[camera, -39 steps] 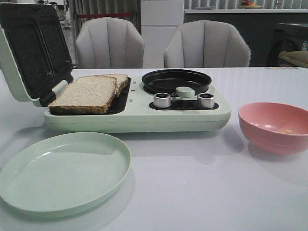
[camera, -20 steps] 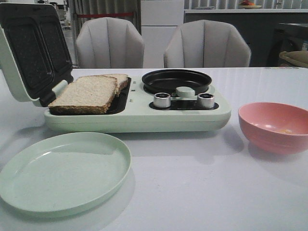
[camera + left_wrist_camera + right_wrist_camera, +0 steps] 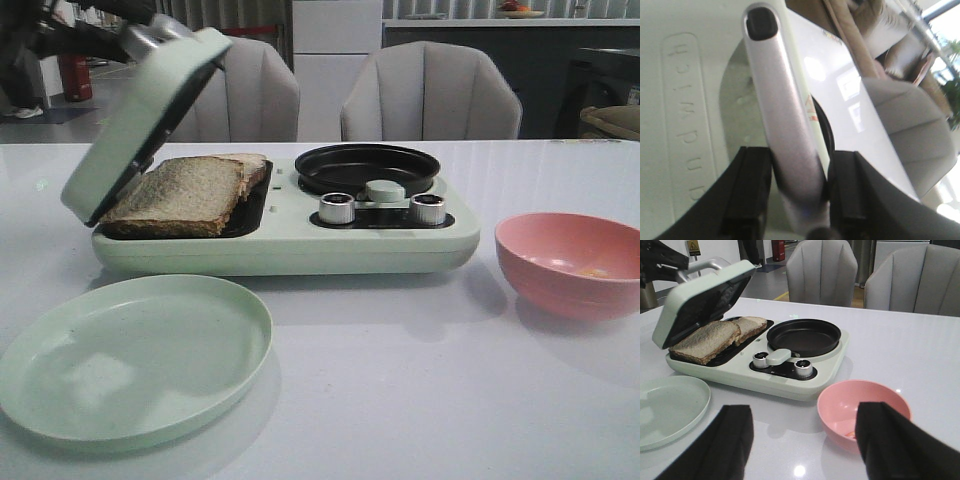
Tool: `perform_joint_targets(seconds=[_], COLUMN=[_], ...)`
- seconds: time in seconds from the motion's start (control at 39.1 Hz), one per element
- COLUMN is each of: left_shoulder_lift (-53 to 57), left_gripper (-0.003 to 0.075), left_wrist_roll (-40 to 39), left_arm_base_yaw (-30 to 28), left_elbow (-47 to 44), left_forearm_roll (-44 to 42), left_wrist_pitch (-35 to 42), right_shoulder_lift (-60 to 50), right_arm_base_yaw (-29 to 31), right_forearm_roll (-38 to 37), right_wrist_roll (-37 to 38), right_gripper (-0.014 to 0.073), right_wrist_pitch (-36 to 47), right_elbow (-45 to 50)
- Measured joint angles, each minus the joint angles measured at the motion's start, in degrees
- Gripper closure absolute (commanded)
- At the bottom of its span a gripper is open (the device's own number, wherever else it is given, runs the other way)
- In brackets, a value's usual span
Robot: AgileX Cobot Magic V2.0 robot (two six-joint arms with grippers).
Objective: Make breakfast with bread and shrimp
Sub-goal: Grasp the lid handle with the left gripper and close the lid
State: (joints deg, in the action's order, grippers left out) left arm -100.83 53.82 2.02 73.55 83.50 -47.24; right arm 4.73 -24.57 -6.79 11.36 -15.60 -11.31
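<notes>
Gripping lid handle (image 3: pixel 790 125), L claw (image 3: pixel 797 187) above bread (image 3: pixel 185 192)

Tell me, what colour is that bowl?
Pink: the bowl shows best in the front view.

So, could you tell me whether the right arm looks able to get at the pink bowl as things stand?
Probably yes: the right pincer hangs open just before the pink bowl, with nothing between them.

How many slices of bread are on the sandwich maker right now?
2. One slice lies in front on the grill plate; the second sits behind it, partly covered. The half-lowered lid could hide more.
</notes>
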Motion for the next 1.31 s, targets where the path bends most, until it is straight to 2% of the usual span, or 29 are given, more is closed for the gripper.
perform_joint_targets(seconds=[0.2,0.36,0.77,1.0,1.15,1.31], left_shoulder_lift=[-0.5,-2.9,-5.3,-1.7,5.3,13.3], left_gripper=[0.0421,0.0421,0.0421,0.0421,0.0421,0.0421], left_wrist_roll=[1.4,1.8,2.4,0.3,-6.1,-18.6], left_arm_base_yaw=[10.5,13.7,14.1,12.3,9.2,6.8], left_elbow=[0.0,0.0,0.2,0.1,0.1,0.1], left_forearm_roll=[-13.3,-16.3,-17.0,-19.1,-29.2,-47.7], left_wrist_pitch=[13.8,16.7,14.8,14.8,14.8,14.0], right_shoulder_lift=[0.0,0.0,0.0,0.0,0.0,0.0], right_arm_base_yaw=[0.0,0.0,0.0,0.0,0.0,0.0], right_forearm_roll=[0.0,0.0,0.0,0.0,0.0,0.0], right_wrist_roll=[0.0,0.0,0.0,0.0,0.0,0.0], right_gripper=[0.0054,0.0054,0.0054,0.0054,0.0054,0.0054], right_wrist_pitch=[0.0,0.0,0.0,0.0,0.0,0.0], right_elbow=[0.0,0.0,0.0,0.0,0.0,0.0])
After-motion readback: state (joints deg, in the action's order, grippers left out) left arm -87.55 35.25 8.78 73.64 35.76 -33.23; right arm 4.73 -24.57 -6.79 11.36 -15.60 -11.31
